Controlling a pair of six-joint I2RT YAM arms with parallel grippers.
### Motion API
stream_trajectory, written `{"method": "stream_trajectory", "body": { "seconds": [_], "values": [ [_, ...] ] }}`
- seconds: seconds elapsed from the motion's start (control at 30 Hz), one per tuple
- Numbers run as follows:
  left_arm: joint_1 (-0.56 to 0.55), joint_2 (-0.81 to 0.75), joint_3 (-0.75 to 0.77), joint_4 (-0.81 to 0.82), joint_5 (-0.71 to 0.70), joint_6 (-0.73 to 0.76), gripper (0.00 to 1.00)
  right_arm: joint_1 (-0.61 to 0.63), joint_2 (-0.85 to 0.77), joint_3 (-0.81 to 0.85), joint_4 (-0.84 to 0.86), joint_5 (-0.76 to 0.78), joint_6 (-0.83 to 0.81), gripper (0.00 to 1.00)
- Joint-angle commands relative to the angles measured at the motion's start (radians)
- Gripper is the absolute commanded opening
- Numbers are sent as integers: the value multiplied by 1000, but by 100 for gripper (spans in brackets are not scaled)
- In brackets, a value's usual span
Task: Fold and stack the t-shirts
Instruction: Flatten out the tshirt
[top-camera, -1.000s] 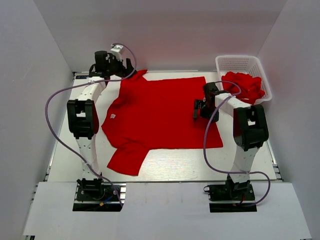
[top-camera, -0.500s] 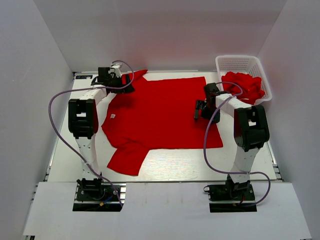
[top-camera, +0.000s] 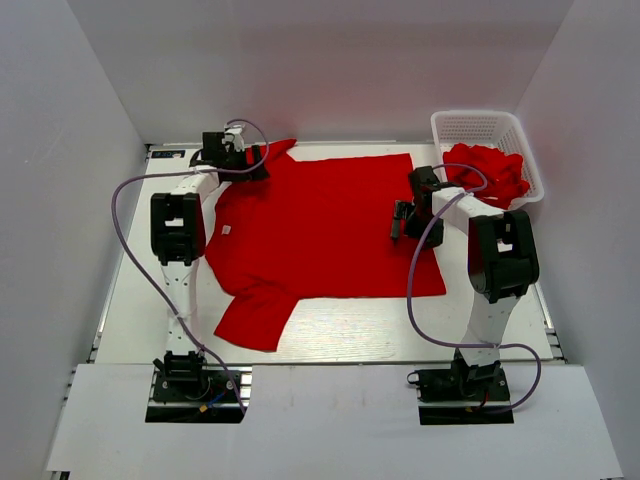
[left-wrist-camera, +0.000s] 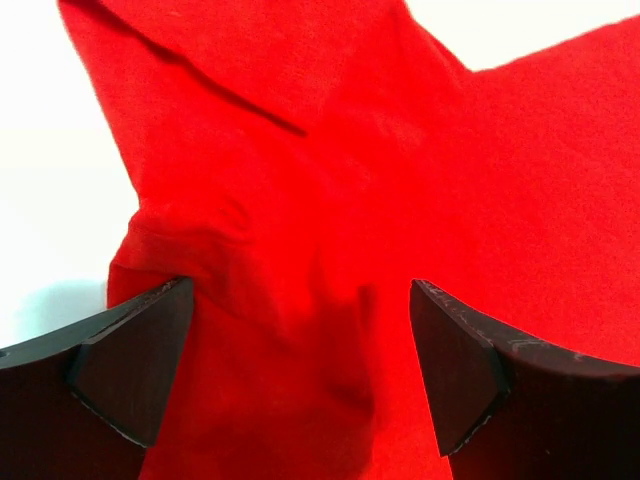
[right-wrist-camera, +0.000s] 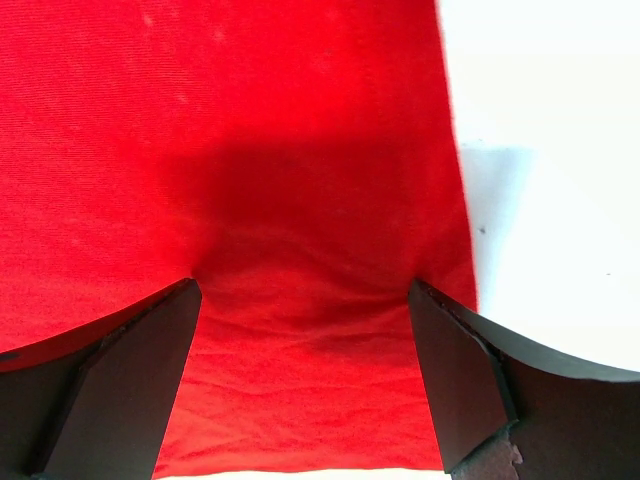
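Overhead, white table (top-camera: 500, 330), white walls (top-camera: 340, 60), red t-shirt (top-camera: 320, 220)

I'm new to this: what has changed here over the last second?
The left end effector came down onto the far sleeve of the shirt. It is open astride the cloth, with nothing gripped yet. The right end effector, also open, kept to the shirt's right edge. The shirt and the basket lie as before.
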Motion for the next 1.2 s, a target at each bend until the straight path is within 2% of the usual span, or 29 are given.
{"method": "stream_trajectory", "body": {
  "seconds": [0.0,0.07,0.3,0.4,0.6,0.8,0.9,1.03,1.13,1.17],
  "values": [
    [-4,43,44,-113,-158,-7,100,-14,-8,12,-33,36,16,90],
    [-4,61,73,-137,-220,5,100,-17,1,28,-39,41,13,90],
    [5,135,222,-177,-280,31,100,-17,55,94,-45,36,-3,90],
    [16,144,260,-188,-317,-20,100,-21,75,126,-43,41,-15,90],
    [25,173,332,-189,-317,-95,100,-24,99,201,-25,21,-35,90],
    [25,128,401,-180,-317,-104,100,-18,27,239,-5,-2,-111,90],
    [25,57,388,-180,-294,-95,100,-15,-31,238,-5,-8,-124,90],
    [25,-89,320,-292,-285,-69,100,-14,-134,157,50,-42,-119,90],
    [16,-234,203,-396,-323,-75,100,-9,-241,28,95,-42,-110,90],
    [16,-276,96,-448,-333,-90,100,-10,-255,-7,96,-19,-95,90]
  ]
}}
